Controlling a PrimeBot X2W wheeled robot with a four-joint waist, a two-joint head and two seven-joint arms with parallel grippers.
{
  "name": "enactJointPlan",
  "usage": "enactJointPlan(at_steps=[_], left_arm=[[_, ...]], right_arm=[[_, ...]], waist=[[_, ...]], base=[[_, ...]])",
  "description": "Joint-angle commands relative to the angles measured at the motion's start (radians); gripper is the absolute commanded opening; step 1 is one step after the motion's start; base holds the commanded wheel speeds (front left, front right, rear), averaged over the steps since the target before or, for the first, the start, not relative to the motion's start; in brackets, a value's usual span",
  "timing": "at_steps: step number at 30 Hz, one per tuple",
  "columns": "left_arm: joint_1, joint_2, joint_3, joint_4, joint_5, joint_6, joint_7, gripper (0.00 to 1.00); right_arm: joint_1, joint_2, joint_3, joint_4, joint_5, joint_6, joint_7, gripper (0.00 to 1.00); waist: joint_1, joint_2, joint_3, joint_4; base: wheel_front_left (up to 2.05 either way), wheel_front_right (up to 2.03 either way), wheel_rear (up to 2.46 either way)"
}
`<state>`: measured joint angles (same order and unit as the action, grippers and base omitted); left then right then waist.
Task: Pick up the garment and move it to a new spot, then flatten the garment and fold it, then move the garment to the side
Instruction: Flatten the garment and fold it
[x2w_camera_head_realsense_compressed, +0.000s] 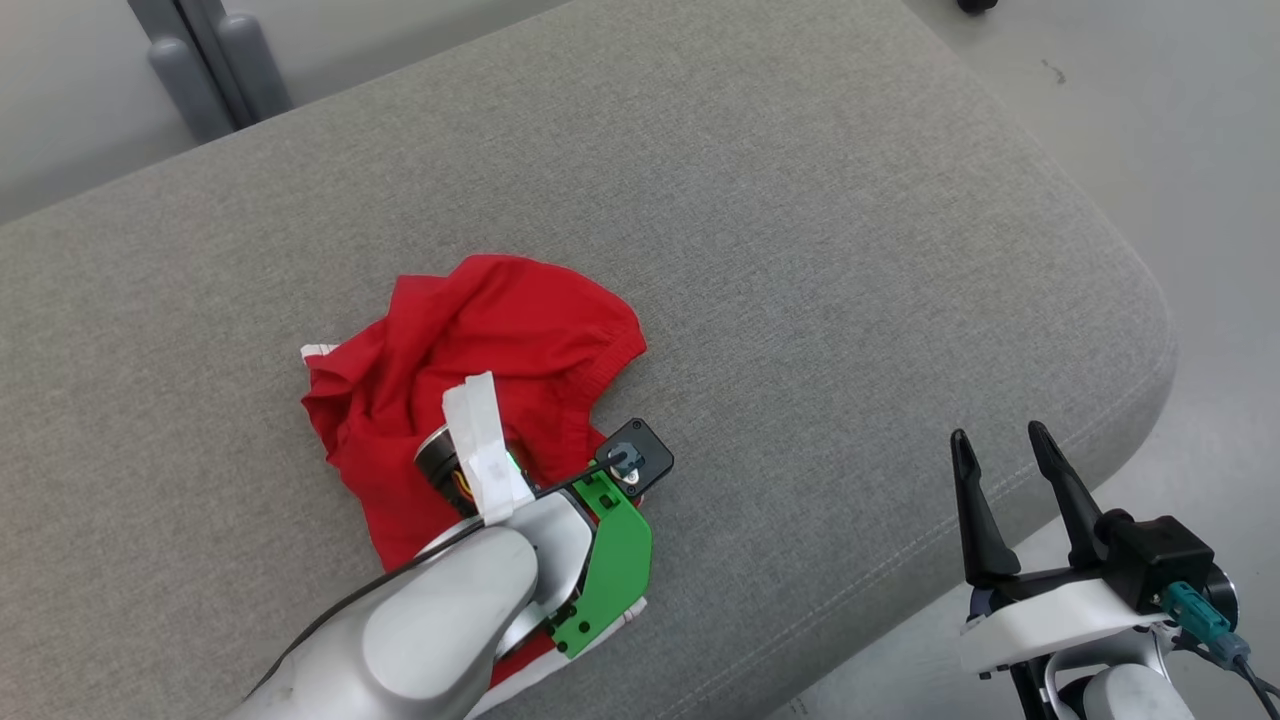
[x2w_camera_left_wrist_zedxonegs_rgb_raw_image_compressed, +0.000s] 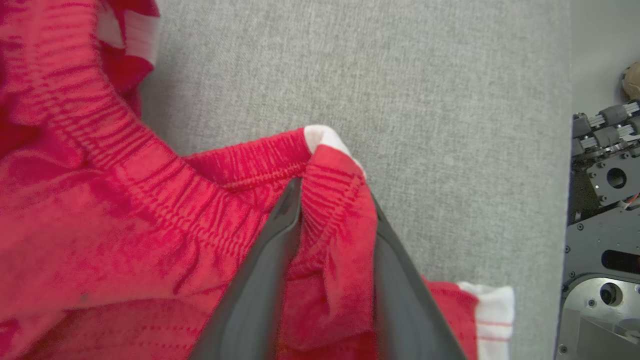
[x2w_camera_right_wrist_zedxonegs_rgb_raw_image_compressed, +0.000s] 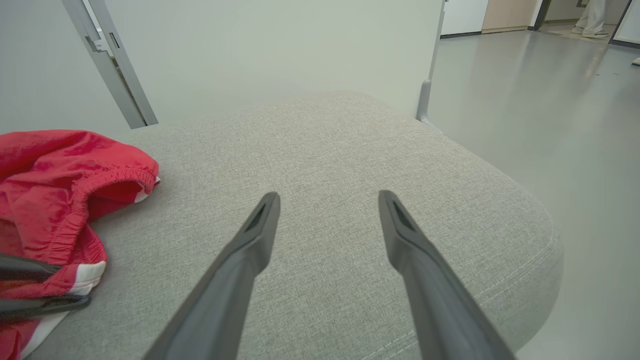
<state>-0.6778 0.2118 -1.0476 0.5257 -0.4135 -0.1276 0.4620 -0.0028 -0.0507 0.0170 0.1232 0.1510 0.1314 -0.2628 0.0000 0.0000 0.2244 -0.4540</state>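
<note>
The red garment (x2w_camera_head_realsense_compressed: 500, 330) with white trim lies crumpled on a grey cushion (x2w_camera_head_realsense_compressed: 800, 250), left of centre. My left wrist (x2w_camera_head_realsense_compressed: 590, 540) reaches down over its near edge, hiding the fingers from the head camera. In the left wrist view, my left gripper (x2w_camera_left_wrist_zedxonegs_rgb_raw_image_compressed: 332, 205) is closing on a bunched fold of the garment's (x2w_camera_left_wrist_zedxonegs_rgb_raw_image_compressed: 125, 210) elastic waistband, with cloth between both fingers. My right gripper (x2w_camera_head_realsense_compressed: 1000, 440) hovers open above the cushion's near right edge, well apart from the garment (x2w_camera_right_wrist_zedxonegs_rgb_raw_image_compressed: 60, 175). Nothing sits between its fingers (x2w_camera_right_wrist_zedxonegs_rgb_raw_image_compressed: 327, 200).
The cushion's rounded corner and stitched front edge (x2w_camera_right_wrist_zedxonegs_rgb_raw_image_compressed: 530, 240) drop to a pale floor (x2w_camera_head_realsense_compressed: 1180, 130) on the right. Grey metal posts (x2w_camera_head_realsense_compressed: 210, 70) stand behind the cushion at top left. My own base (x2w_camera_left_wrist_zedxonegs_rgb_raw_image_compressed: 600, 225) shows beyond the cushion's edge.
</note>
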Motion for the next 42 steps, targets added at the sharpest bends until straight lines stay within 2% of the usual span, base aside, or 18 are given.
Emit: enactJointPlan(at_steps=[1,3,5,9,12,16,20,26,30,34,39,42], left_arm=[[0.015,0.02,-0.001,-0.006,-0.014,-0.003,0.008,0.0],[0.014,0.017,0.015,-0.041,-0.027,0.0,-0.015,0.0],[0.009,0.003,0.048,-0.076,-0.046,0.023,-0.059,0.0],[-0.029,-0.013,0.144,-0.121,-0.062,0.095,-0.203,0.0],[-0.073,-0.026,0.221,-0.138,-0.068,0.132,-0.33,0.0],[-0.125,-0.038,0.31,-0.12,-0.07,0.168,-0.504,0.0],[-0.148,-0.064,0.356,-0.073,-0.071,0.181,-0.65,0.0],[-0.091,-0.108,0.405,-0.052,-0.097,0.19,-0.723,0.0],[-0.031,-0.138,0.492,-0.161,-0.08,0.215,-0.727,0.0],[0.112,-0.15,0.564,-0.294,-0.066,0.202,-0.726,0.0],[0.363,-0.158,0.613,-0.41,-0.081,0.135,-0.726,0.0],[0.519,-0.16,0.647,-0.422,-0.096,0.083,-0.726,0.0]], right_arm=[[0.0,0.0,-0.001,0.002,0.005,-0.001,-0.003,1.0],[0.001,0.0,-0.005,0.002,0.004,-0.001,-0.003,1.0],[0.003,0.0,-0.005,0.004,0.003,-0.001,-0.003,1.0],[0.004,0.0,-0.005,0.009,-0.001,-0.001,-0.003,1.0],[0.001,0.0,0.0,0.013,-0.005,-0.001,-0.003,1.0],[-0.002,0.0,0.0,0.018,-0.014,-0.001,-0.003,1.0],[0.0,0.0,-0.003,0.022,-0.022,-0.001,-0.003,1.0],[0.017,0.0,-0.021,0.023,-0.036,-0.001,-0.003,1.0],[0.018,0.0,-0.03,0.026,-0.049,-0.001,-0.003,1.0],[0.032,0.0,-0.033,0.028,-0.054,-0.001,-0.003,1.0],[0.071,0.0,-0.057,0.037,-0.065,-0.001,-0.003,1.0],[0.094,0.0,-0.063,0.043,-0.07,-0.001,-0.003,1.0]], waist=[[0.0,0.0,-0.005,0.007],[0.0,0.0,-0.01,0.014],[0.0,0.0,-0.014,0.02],[0.0,0.0,-0.024,0.028],[0.0,0.0,-0.034,0.03],[0.0,0.0,-0.048,0.029],[0.0,0.0,-0.061,0.029],[0.0,0.0,-0.085,0.045],[0.0,0.0,-0.104,0.067],[0.0,0.0,-0.127,0.095],[0.0,0.0,-0.163,0.158],[0.0,0.0,-0.181,0.203]], base=[[0.0,0.0,0.0],[0.0,0.0,0.0],[0.0,0.0,0.0],[0.0,0.0,0.0],[0.0,0.0,0.0],[0.0,0.0,0.0],[0.0,0.0,0.0],[0.0,0.0,0.0],[0.0,0.0,0.0],[0.0,0.0,0.0],[0.0,0.0,0.0],[0.0,0.0,0.0]])
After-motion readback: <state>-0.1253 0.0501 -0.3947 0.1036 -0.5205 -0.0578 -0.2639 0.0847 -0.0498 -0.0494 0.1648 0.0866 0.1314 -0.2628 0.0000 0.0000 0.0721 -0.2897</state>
